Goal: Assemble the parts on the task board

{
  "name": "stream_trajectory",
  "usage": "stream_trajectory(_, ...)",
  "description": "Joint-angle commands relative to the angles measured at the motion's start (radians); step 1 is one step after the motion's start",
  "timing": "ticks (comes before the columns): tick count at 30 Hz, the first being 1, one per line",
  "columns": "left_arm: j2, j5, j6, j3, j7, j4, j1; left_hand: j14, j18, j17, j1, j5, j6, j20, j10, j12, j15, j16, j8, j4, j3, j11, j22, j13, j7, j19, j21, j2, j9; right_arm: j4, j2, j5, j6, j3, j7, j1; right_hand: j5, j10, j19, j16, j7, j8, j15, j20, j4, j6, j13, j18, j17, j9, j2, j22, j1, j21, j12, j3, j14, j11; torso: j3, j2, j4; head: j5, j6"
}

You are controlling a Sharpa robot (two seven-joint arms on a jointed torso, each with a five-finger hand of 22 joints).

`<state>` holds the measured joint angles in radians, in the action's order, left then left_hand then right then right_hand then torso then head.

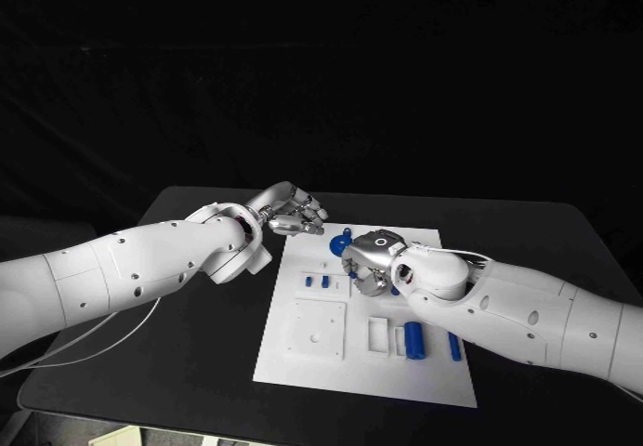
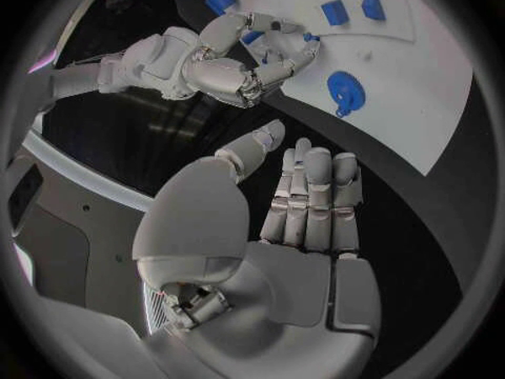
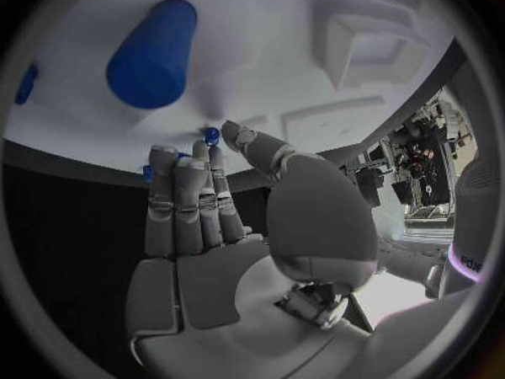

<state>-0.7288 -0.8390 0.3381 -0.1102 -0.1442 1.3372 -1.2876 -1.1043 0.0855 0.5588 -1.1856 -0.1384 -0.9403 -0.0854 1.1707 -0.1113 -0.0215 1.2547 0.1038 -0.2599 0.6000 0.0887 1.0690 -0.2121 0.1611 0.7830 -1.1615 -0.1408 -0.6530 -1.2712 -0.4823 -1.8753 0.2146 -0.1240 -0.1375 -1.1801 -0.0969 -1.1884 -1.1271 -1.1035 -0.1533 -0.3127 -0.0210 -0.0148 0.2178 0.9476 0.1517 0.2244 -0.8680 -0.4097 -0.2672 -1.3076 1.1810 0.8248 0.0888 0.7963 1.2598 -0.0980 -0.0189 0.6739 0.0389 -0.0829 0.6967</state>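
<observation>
Right hand (image 1: 372, 257) hangs over the white rectangular task board (image 1: 321, 372), fingers curled toward the thumb and close together; whether it holds the small blue piece (image 3: 211, 134) at its fingertips I cannot tell. Left hand (image 1: 288, 211) hovers beside the board's far left corner, fingers bent and empty. Round blue part (image 2: 345, 90) lies on the board between both hands; blue cylinder (image 1: 415, 342) lies nearer the robot.

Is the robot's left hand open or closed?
Open. The left hand holds nothing, fingers bent, beside the board.
</observation>
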Motion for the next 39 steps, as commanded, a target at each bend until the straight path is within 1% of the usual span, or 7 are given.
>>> stream_trajectory(1, 0.001, 0.007, 0.001, 0.001, -0.002, 0.002, -0.002, -0.008, 0.03, 0.0, -0.006, -0.002, 0.008, -0.033, 0.0, 0.005, 0.002, 0.005, 0.002, 0.004, 0.004, 0.005, 0.0, 0.001, 0.003, 0.008, -0.004, 0.004, 0.002, 0.003, 0.002, -0.004, -0.023, -0.001, -0.001, 0.001, 0.005, -0.007, 0.001, -0.005, 0.004, -0.003, 0.005, 0.009, -0.003, 0.004, 0.001, 0.037, 0.001, 0.0, 0.01, -0.019, 0.005, 0.004, -0.003, 0.003, -0.001, 0.001, -0.0001, -0.001, 0.0, -0.001, 0.001)
stream_trajectory(13, 0.001, 0.007, 0.003, 0.001, -0.001, 0.002, -0.003, -0.008, 0.031, 0.0, -0.007, -0.002, 0.011, -0.032, -0.001, 0.007, 0.002, 0.005, 0.002, 0.003, 0.005, 0.005, 0.0, 0.002, 0.004, 0.008, -0.004, 0.004, 0.003, 0.004, 0.004, -0.004, -0.019, -0.001, 0.001, 0.001, 0.004, -0.008, 0.002, -0.006, 0.004, -0.004, 0.005, 0.01, -0.001, 0.005, 0.002, 0.037, 0.002, 0.0, 0.014, -0.02, 0.011, 0.005, -0.003, 0.008, -0.002, 0.001, -0.0003, -0.001, -0.0006, -0.001, 0.002)
stream_trajectory(22, 0.001, 0.007, 0.005, 0.001, 0.0, 0.003, -0.005, -0.008, 0.031, 0.0, -0.008, -0.002, 0.013, -0.032, -0.001, 0.007, 0.002, 0.005, 0.001, 0.003, 0.005, 0.005, 0.0, 0.002, 0.004, 0.009, -0.004, 0.004, 0.004, 0.007, 0.007, -0.005, -0.033, -0.001, 0.0, 0.001, 0.001, -0.014, 0.002, -0.008, 0.006, -0.008, 0.003, 0.01, 0.003, 0.011, 0.003, 0.037, 0.003, -0.001, 0.019, -0.02, 0.016, 0.007, -0.002, 0.011, -0.002, 0.003, 0.0003, -0.001, 0.0005, 0.0, 0.003)
stream_trajectory(25, 0.001, 0.007, 0.005, 0.001, 0.0, 0.002, -0.006, -0.008, 0.031, 0.0, -0.009, -0.002, 0.014, -0.032, -0.001, 0.008, 0.002, 0.005, 0.001, 0.002, 0.005, 0.006, 0.0, 0.002, 0.005, 0.009, -0.004, 0.004, 0.004, 0.013, 0.011, -0.005, -0.032, -0.001, 0.001, 0.001, 0.0, -0.016, 0.002, -0.01, 0.007, -0.009, 0.003, 0.01, 0.004, 0.013, 0.004, 0.037, 0.003, -0.001, 0.02, -0.021, 0.015, 0.008, -0.001, 0.011, -0.002, 0.004, 0.0004, -0.001, -0.0001, -0.001, 0.005)
stream_trajectory(32, 0.002, 0.007, 0.005, 0.001, 0.0, 0.003, -0.007, -0.008, 0.031, 0.0, -0.009, -0.002, 0.014, -0.032, -0.001, 0.008, 0.003, 0.006, 0.001, 0.002, 0.005, 0.006, 0.0, 0.002, 0.005, 0.009, -0.004, 0.004, 0.004, 0.024, 0.02, -0.005, -0.035, -0.003, 0.003, 0.002, 0.0, -0.018, 0.002, -0.011, 0.008, -0.01, 0.002, 0.01, 0.004, 0.015, 0.004, 0.037, 0.004, -0.002, 0.02, -0.021, 0.012, 0.01, -0.001, 0.009, -0.001, 0.004, 0.0002, -0.001, 0.0, -0.001, 0.006)
stream_trajectory(36, 0.002, 0.007, 0.005, 0.001, 0.0, 0.003, -0.007, -0.009, 0.031, 0.0, -0.01, -0.002, 0.015, -0.032, -0.001, 0.008, 0.003, 0.006, 0.001, 0.002, 0.005, 0.006, 0.0, 0.002, 0.005, 0.009, -0.004, 0.004, 0.005, 0.024, 0.022, -0.006, -0.033, -0.003, 0.002, 0.002, 0.0, -0.019, 0.002, -0.011, 0.008, -0.011, 0.002, 0.01, 0.004, 0.015, 0.004, 0.037, 0.004, -0.002, 0.021, -0.021, 0.011, 0.01, -0.001, 0.008, -0.001, 0.004, 0.0003, -0.001, 0.0005, -0.001, 0.006)
stream_trajectory(39, 0.001, 0.007, 0.005, 0.001, 0.001, 0.003, -0.008, -0.009, 0.031, 0.0, -0.01, -0.002, 0.015, -0.032, -0.001, 0.009, 0.003, 0.006, 0.001, 0.002, 0.005, 0.006, 0.0, 0.002, 0.005, 0.009, -0.004, 0.004, 0.005, 0.026, 0.024, -0.006, -0.026, -0.003, 0.0, 0.002, 0.001, -0.023, 0.001, -0.012, 0.01, -0.013, 0.001, 0.01, 0.005, 0.018, 0.005, 0.037, 0.005, -0.002, 0.026, -0.021, 0.012, 0.012, 0.001, 0.008, -0.001, 0.006, -0.0002, -0.001, 0.0001, -0.002, 0.006)
